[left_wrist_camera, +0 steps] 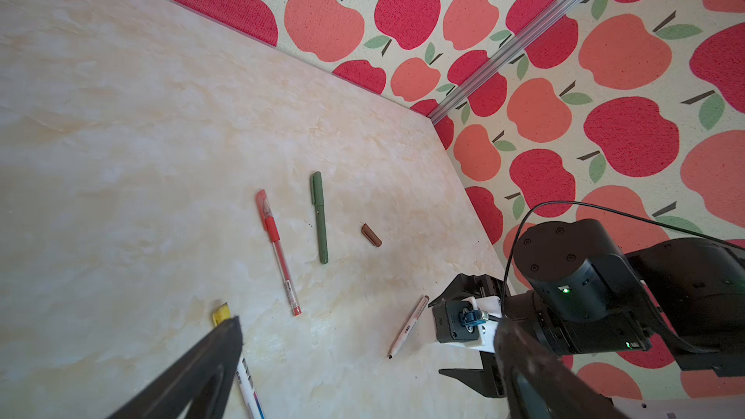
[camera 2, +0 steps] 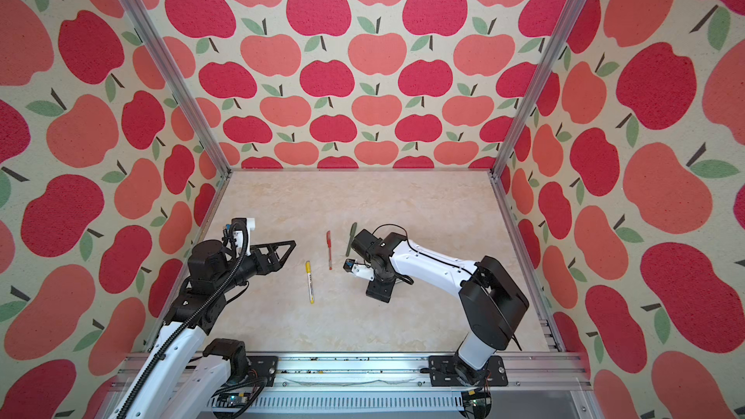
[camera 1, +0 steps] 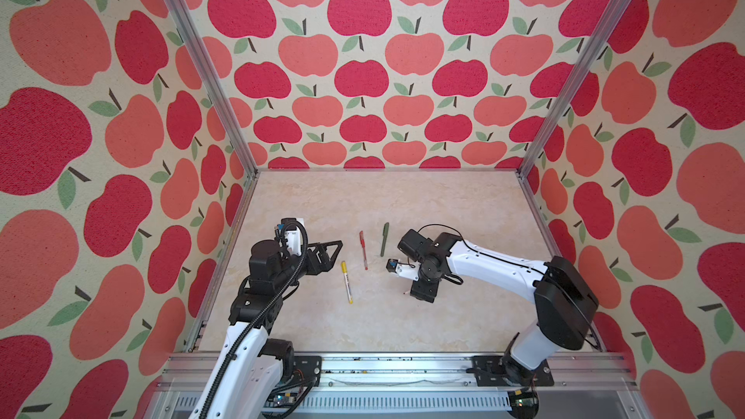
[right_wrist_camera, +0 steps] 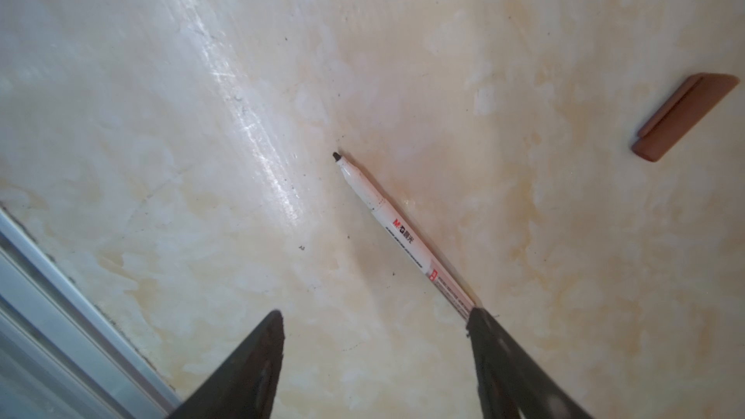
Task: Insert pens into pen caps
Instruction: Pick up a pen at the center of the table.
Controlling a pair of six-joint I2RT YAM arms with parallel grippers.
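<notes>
final pairing: yellow pen [camera 1: 347,282], red pen [camera 1: 364,251] and green pen [camera 1: 384,240] lie capped mid-table; right gripper [right_wrist_camera: 375,312], jaws apart and empty, hovers over the uncapped white pen [right_wrist_camera: 403,235] right of centre, maroon cap [right_wrist_camera: 685,114] apart beyond it; left gripper [left_wrist_camera: 369,321] also spread; next likely a square grasp on its barrel

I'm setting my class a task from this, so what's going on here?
Two robot arms are capping pens. The yellow pen, red pen and green pen lie capped on the table. The white pen lies uncapped, its brown cap loose nearby. The right gripper hangs open over that pen's rear end; the left gripper is open and empty.
</notes>
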